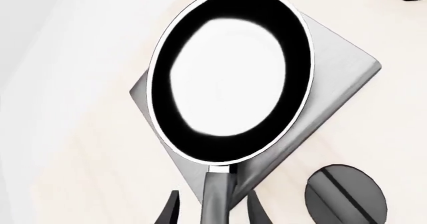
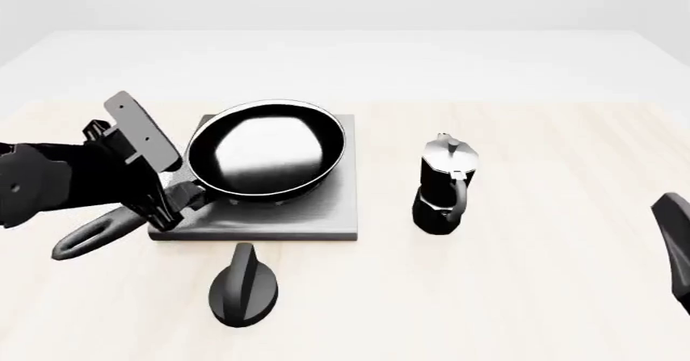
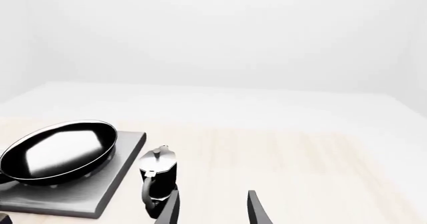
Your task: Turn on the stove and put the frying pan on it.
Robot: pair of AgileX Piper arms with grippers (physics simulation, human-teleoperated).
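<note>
The glossy black frying pan (image 2: 270, 149) sits on the flat grey stove slab (image 2: 313, 211), covering its rings. Its long handle (image 2: 92, 236) points toward the near left. My left gripper (image 2: 178, 202) is open astride the handle close to the pan. In the left wrist view the fingers (image 1: 171, 210) stand on either side of the handle (image 1: 217, 194) with gaps, and the pan (image 1: 230, 73) lies over the stove (image 1: 340, 78). The black ridged knob (image 2: 242, 284) lies in front of the slab. My right gripper (image 3: 212, 211) is open and holds nothing, far right of the stove (image 3: 100, 189).
A black moka pot (image 2: 444, 185) with a silver lid stands right of the stove, also seen in the right wrist view (image 3: 157, 181). Part of my right arm (image 2: 675, 248) shows at the table's right edge.
</note>
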